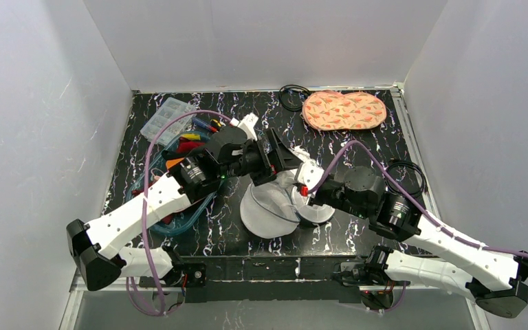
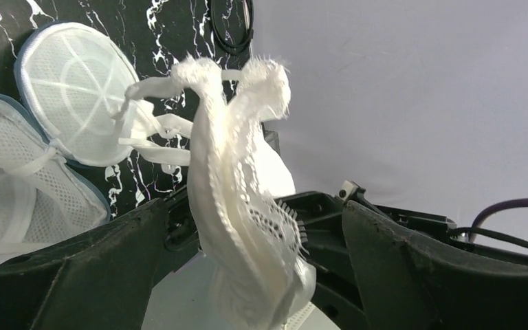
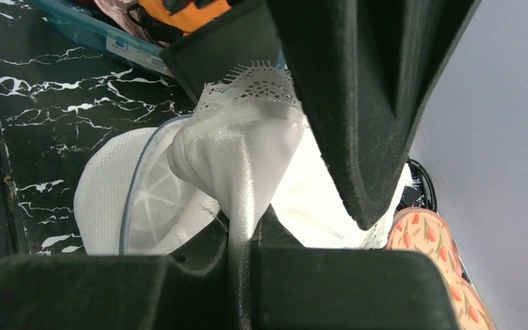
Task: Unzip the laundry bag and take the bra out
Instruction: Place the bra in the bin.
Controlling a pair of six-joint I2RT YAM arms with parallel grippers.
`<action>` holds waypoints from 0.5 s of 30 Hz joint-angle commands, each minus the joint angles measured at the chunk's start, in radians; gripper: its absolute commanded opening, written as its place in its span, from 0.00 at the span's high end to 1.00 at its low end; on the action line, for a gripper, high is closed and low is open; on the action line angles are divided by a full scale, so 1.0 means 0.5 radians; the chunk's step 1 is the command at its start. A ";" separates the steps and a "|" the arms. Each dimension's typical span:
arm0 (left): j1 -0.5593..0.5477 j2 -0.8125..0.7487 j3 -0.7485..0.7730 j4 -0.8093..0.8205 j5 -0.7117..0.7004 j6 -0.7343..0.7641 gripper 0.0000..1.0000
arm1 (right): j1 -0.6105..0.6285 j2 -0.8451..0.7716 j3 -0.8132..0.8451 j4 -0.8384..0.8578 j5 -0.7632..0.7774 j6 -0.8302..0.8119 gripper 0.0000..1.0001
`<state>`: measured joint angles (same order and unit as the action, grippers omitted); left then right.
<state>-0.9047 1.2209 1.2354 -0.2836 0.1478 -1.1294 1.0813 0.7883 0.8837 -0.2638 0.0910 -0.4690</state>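
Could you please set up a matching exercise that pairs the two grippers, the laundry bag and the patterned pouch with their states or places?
Things:
1. left gripper
2. right gripper
3. laundry bag
4. pouch

States or places:
A. at the far right of the table
B. shut on the bra
C. open wide
D. lying unzipped in the middle

Pairs: 1-C, 2-B, 3-D, 4-A.
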 commanded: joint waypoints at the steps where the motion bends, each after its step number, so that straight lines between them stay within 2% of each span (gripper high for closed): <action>1: 0.086 0.013 0.037 0.004 0.140 -0.021 0.09 | 0.005 -0.015 0.107 0.050 -0.068 -0.045 0.99; 6: 0.147 0.066 -0.013 0.073 0.236 -0.032 0.25 | 0.006 -0.006 0.109 0.052 -0.111 -0.006 0.99; 13: 0.149 0.195 0.013 0.143 0.421 0.001 0.35 | 0.005 0.035 0.144 0.011 -0.130 -0.013 0.99; 15: 0.148 0.201 0.006 0.152 0.435 0.012 0.44 | 0.005 0.044 0.148 0.010 -0.141 -0.010 0.99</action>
<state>-0.8326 1.3159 1.2324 -0.2279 0.2916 -1.1446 1.0813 0.8074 0.9016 -0.2886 0.0402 -0.4744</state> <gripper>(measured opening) 0.630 0.112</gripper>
